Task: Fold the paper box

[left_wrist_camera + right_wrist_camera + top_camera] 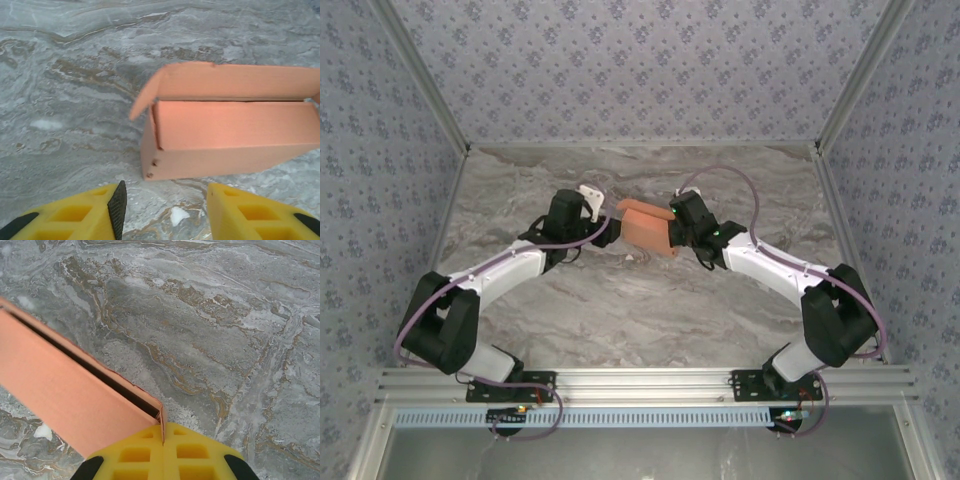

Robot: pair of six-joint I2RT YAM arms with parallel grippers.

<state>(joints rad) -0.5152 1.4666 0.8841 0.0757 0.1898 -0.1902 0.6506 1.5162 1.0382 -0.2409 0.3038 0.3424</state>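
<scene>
Paper box [645,228]: between the two grippers, short end just ahead of the left fingertips, far corner at the right ones.
Left gripper [165,205]: jaws apart, nothing between them, yellow fingers [95,212] clear of the cardboard.
Right gripper [164,432]: clamped tight, a thin corner of the box wall nipped between its fingers [135,455].
Lid flap [240,80]: ajar along the side farthest from the left gripper.
Table [620,300]: grey marble pattern under the box.

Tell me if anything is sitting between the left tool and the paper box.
Nothing visible does. Only bare table lies between the open left tool and the near end of the paper box. The right tool grips the box's edge at its far end, out of that path.
</scene>
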